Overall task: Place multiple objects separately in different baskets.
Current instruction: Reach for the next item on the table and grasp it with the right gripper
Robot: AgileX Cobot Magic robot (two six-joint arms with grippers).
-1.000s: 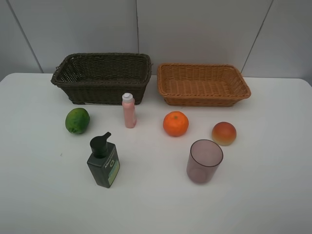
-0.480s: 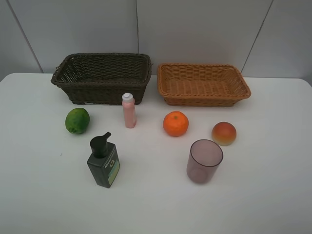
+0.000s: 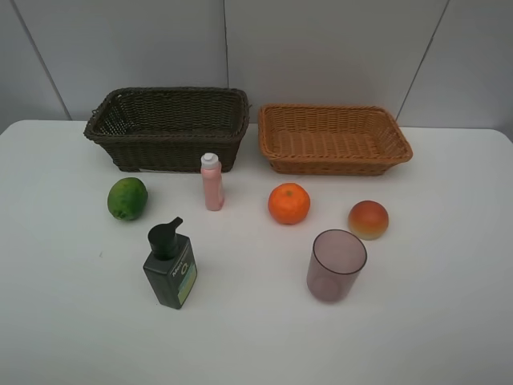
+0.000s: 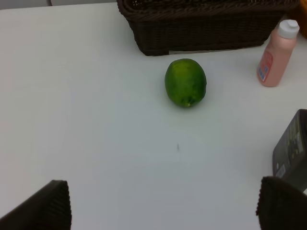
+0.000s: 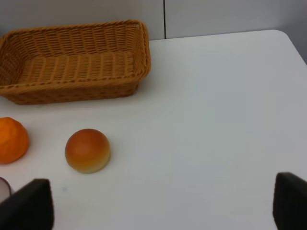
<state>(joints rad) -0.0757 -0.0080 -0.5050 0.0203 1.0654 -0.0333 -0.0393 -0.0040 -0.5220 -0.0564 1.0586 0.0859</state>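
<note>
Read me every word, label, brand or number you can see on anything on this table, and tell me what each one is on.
On the dark green plastic pump bottle: a pale front label with printing, too small and blurred to read.
On the slim pink plastic bottle with a white cap: a small red and blue label, blurred, unreadable.
No other lettering, number or sign shows in any view.

Loads of room on the white tabletop (image 3: 433, 321) along the near edge and out at both sides. What blocks a low sweep is the tall stuff: the dark green pump bottle (image 3: 170, 269) and translucent purplish cup (image 3: 336, 265) up front, plus the slim pink white-capped bottle (image 3: 212, 184) just in front of the deep dark brown wicker basket (image 3: 172, 152). There's a clear lane between that bottle and the round orange fruit (image 3: 288, 203). The dark basket and the shallow orange-tan wicker basket (image 3: 337, 167) are both open on top.
</note>
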